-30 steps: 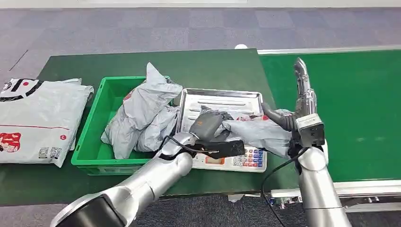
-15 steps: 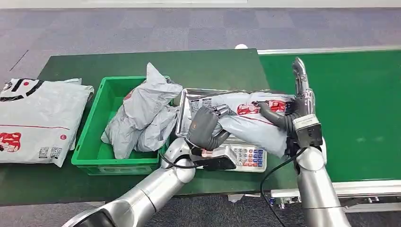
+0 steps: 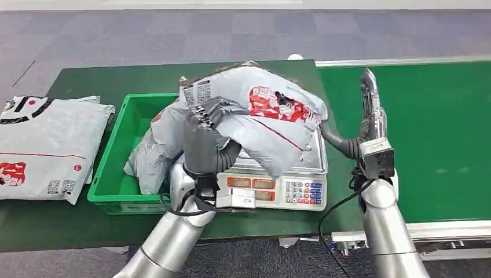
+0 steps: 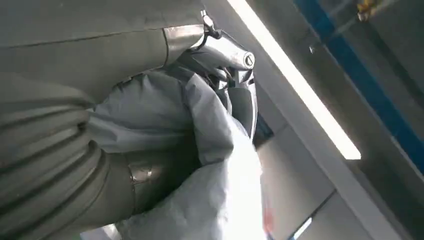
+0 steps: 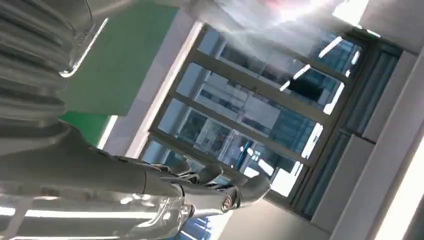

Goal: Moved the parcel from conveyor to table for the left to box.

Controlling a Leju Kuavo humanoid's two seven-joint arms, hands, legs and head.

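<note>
My left hand [image 3: 204,136] has the parcel [image 3: 263,113] gripped from underneath, fingers curled into the crinkly grey plastic near the end with the printed label. It's a soft poly mailer, floppy and creased, with a red print on the top face. It's up in the air above the scale [image 3: 278,179], draped over my hand and sagging at both sides. The long axis runs roughly left to right across the head view, label end toward the green crate [image 3: 116,174], the other end drooping down toward the scale's steel tray.

My right hand [image 3: 370,113] is just beside the parcel's far end, fingers straight and pointing away from me over the conveyor [image 3: 428,127]. The thick grey thumb reaches in under the parcel's edge (can't tell if it's actually touching). Nothing in it, fingers apart.

The crate is hard green plastic and already has a couple of crumpled grey mailers [image 3: 159,145] stuffed in it; the held parcel hides part of them. The scale's tray is mostly covered too, only its right side and front lip show, along with the orange displays and the button panel. Another flat mailer [image 3: 46,147] lies on the green worktop [image 3: 116,75], cut off at the left edge.

In the left wrist view the parcel [image 4: 200,150] is a bright, blown-out fold of plastic against my hand [image 4: 75,150].
</note>
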